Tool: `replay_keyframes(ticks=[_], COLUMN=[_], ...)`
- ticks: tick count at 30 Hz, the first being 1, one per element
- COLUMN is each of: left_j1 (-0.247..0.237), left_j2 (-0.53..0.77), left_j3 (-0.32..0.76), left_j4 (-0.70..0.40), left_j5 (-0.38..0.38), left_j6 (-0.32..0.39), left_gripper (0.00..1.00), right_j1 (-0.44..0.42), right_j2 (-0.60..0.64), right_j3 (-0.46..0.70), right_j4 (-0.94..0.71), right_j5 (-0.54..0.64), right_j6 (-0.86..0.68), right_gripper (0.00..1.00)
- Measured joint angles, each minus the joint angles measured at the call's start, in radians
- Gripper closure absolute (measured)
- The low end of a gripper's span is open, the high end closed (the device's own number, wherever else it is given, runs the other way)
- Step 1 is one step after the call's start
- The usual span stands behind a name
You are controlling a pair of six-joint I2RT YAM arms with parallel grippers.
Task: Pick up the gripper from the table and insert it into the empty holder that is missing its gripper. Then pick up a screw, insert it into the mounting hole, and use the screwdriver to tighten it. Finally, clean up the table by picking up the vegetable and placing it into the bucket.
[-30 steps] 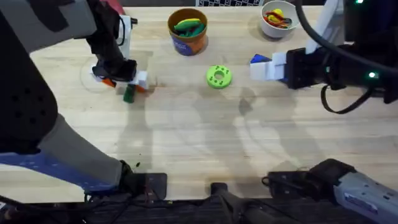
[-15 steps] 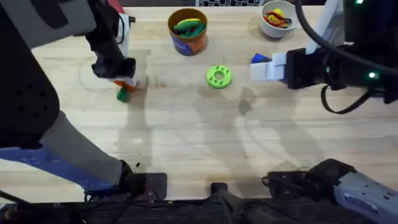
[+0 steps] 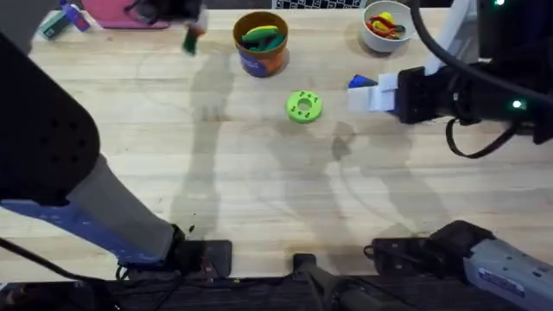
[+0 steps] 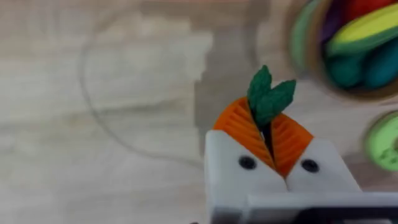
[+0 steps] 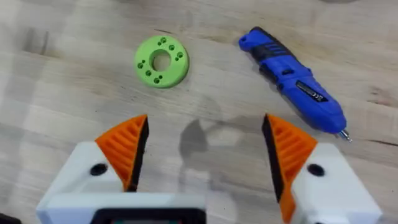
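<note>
Vegetable (image 4: 268,98) is pinched between the left gripper (image 4: 270,134) pads, up at the far left of the table, just left of the bucket (image 3: 260,43). Right gripper (image 5: 205,149) hovers spread wide, nothing in it, near the holder (image 5: 161,60) and screwdriver (image 5: 292,81).

My left end effector (image 4: 268,134) hides all of the vegetable (image 4: 269,99) but its leafy tip, and from overhead that vegetable (image 3: 189,41) is a blur. The wrist picture's edge cuts off the bucket (image 4: 311,56) and the holder (image 4: 384,142). My right arm covers most of the screwdriver (image 3: 360,83) from overhead.
</note>
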Motion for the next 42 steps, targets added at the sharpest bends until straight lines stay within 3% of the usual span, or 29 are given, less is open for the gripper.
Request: replay_keyframes(ticks=[6, 11, 25, 26, 31, 32, 34, 42], left_j1=[-0.140, -0.216, -0.232, -0.232, -0.232, -0.232, -0.232, -0.232], left_j2=[0.000, 0.001, 0.118, 0.117, 0.116, 0.116, 0.116, 0.044], left_j3=[0.008, 0.008, 0.009, 0.009, 0.009, 0.009, 0.009, 0.009], left_j4=[0.159, 0.244, 0.261, 0.263, 0.265, 0.264, 0.260, 0.183], left_j5=[0.033, 0.040, 0.042, 0.042, 0.041, 0.042, 0.042, 0.019], left_j6=[-0.042, -0.054, -0.073, -0.070, -0.075, -0.080, -0.080, -0.080], left_gripper=[0.992, 0.992, 0.992, 0.952, 0.139, 0.057, 0.017, 0.016], right_j1=[0.000, 0.000, 0.000, 0.000, 0.000, 0.000, 0.000, 0.000], right_j2=[0.000, 0.000, 0.000, 0.000, 0.000, 0.000, 0.000, 0.000], right_j3=[0.000, 0.000, 0.000, 0.000, 0.000, 0.000, 0.000, 0.000], right_j4=[0.000, 0.000, 0.000, 0.000, 0.000, 0.000, 0.000, 0.000], right_j5=[0.000, 0.000, 0.000, 0.000, 0.000, 0.000, 0.000, 0.000], right_j6=[0.000, 0.000, 0.000, 0.000, 0.000, 0.000, 0.000, 0.000], right_gripper=[0.008, 0.008, 0.008, 0.008, 0.008, 0.007, 0.008, 0.008])
